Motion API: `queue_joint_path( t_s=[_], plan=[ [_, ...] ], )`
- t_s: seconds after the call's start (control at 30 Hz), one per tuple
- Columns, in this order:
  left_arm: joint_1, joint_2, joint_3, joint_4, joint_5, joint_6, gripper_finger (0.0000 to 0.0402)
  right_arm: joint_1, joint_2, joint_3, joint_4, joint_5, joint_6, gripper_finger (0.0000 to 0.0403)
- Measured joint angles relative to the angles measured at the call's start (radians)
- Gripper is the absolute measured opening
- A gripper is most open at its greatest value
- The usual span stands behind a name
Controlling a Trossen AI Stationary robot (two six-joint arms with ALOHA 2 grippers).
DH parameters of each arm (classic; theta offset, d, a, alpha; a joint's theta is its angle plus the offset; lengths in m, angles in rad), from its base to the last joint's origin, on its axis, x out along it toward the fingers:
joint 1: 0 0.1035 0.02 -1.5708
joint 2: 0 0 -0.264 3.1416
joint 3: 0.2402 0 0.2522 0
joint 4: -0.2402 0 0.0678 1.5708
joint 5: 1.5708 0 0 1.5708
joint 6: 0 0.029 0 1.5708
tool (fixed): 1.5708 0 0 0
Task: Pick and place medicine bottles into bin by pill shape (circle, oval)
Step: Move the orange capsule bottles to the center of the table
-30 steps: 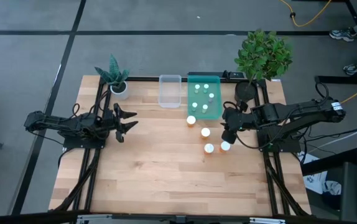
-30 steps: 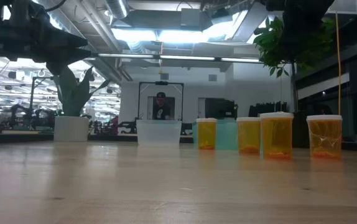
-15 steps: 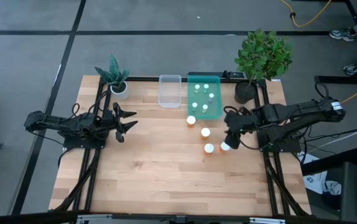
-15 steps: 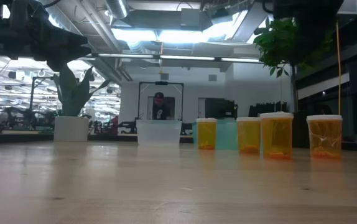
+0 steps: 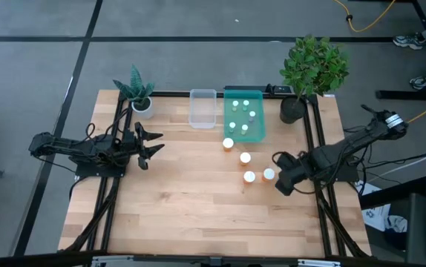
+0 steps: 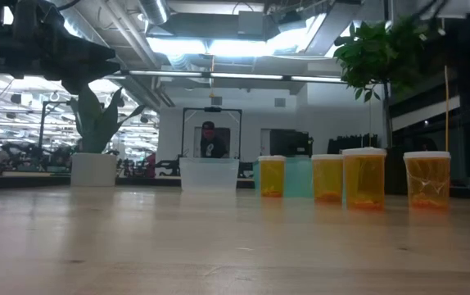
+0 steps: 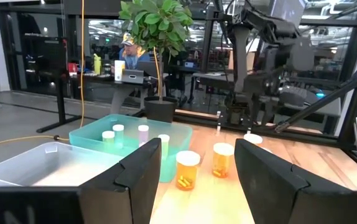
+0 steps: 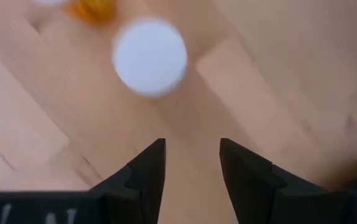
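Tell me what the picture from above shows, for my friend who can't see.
Four orange medicine bottles stand on a wooden table beside a green bin holding small bottles. The right gripper, open, hovers near them; the left gripper waits open, far away.

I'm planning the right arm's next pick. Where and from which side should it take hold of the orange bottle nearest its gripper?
Grip the orange bottle around its round white cap, from straight above. It stands upright and apart from its neighbour bottle, so open fingers should fit on either side. The right gripper hangs beside it, nothing held.
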Motion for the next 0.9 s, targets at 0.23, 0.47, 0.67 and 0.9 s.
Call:
queue_joint_path(
  t_s=[0.23,0.47,0.67,0.9],
  plan=[
    [0.0,0.0,0.0,0.0,0.0,-0.024,0.0195,0.031,0.004,-0.134,0.17,-0.004,0.087,0.0154],
    [0.0,0.0,0.0,0.0,0.0,-0.025,0.0195,0.029,0.069,-0.195,0.376,0.087,0.036,0.0154],
    [0.0,0.0,0.0,0.0,0.0,-0.025,0.0195,-0.017,0.157,-0.195,0.436,0.138,-0.027,0.0154],
    [0.0,0.0,0.0,-0.011,0.0,-0.025,0.0195,-0.126,0.216,-0.195,0.618,0.231,-0.212,0.0154]
  ],
)
